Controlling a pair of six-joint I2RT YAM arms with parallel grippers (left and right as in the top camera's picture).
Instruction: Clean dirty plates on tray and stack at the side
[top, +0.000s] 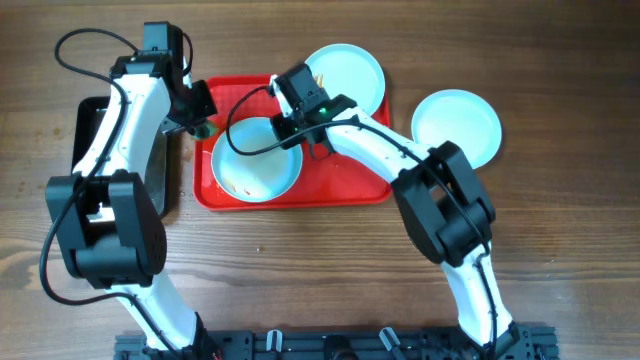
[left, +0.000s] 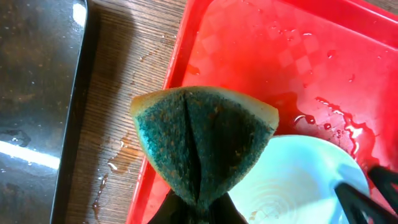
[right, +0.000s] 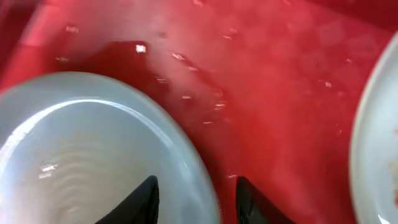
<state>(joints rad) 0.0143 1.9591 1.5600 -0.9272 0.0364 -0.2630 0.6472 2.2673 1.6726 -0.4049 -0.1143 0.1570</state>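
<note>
The brown wood-grain bench (top: 300, 260) carries a wet red tray (top: 300, 195) and, to its left, a shiny black tray (top: 90, 120). A first plate (top: 250, 170) lies in the red tray's near-left part, a second plate (top: 350, 70) lies at its far-right corner, and a third plate (top: 457, 125) lies on the bench beside it. The left gripper (top: 200, 120) is clamped on a green sponge (left: 205, 143) over the tray's left rim. The right gripper (right: 196, 190) has its fingers apart, astride the first plate's rim.
</note>
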